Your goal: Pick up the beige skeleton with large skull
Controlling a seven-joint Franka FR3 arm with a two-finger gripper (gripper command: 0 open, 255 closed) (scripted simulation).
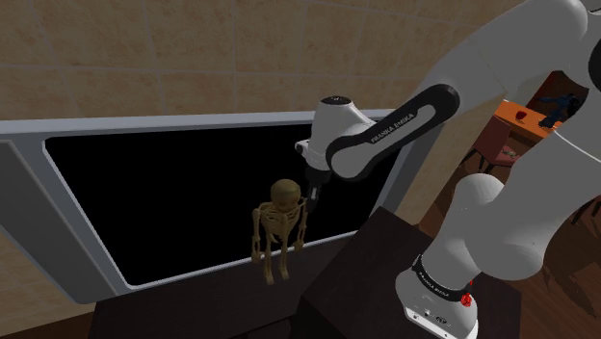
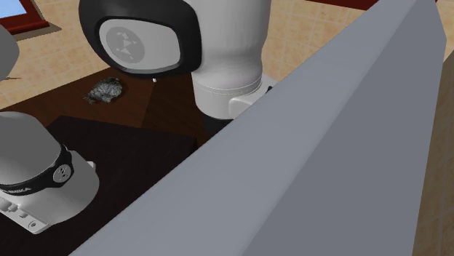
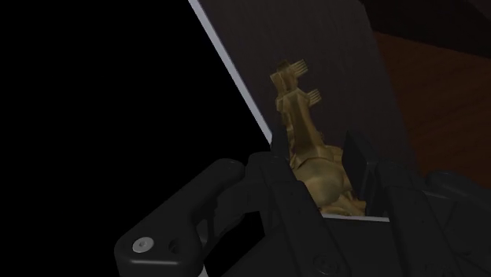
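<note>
Skeleton: the tan skeleton (image 1: 279, 226) hangs upright in front of the black panel, its big round skull uppermost and its legs dangling towards the table; its surface looks plain, and I cannot tell the material.
Skeleton's feet: low over the dark table top (image 1: 193, 308); I cannot tell whether they touch it.
Gripper: the black gripper (image 1: 310, 197) sits beside the skull and shoulder on the shoulder view's right. In the wrist view the fingers (image 3: 358, 157) are clamped on the skeleton's (image 3: 303, 130) upper body, one on each side, and the legs stretch away from them.
Arm: the white arm (image 1: 385, 135) reaches in from the shoulder view's right, above the dark stand (image 1: 356, 279).
Panel: a wide grey frame (image 1: 24, 183) around a pure black area (image 1: 173, 202), right behind the skeleton.
Other item: a small grey crumpled lump (image 2: 107, 89) lies on the reddish-brown wooden surface beyond the dark top (image 2: 164, 98), well apart from the arm's base.
Foreground: a broad grey slab (image 2: 327, 145) slants across the second exterior view.
Room: a tan block wall (image 1: 144, 58) behind the panel; an orange table (image 1: 525, 120) far off at the shoulder view's right; a dark brown wooden floor (image 2: 73, 51).
</note>
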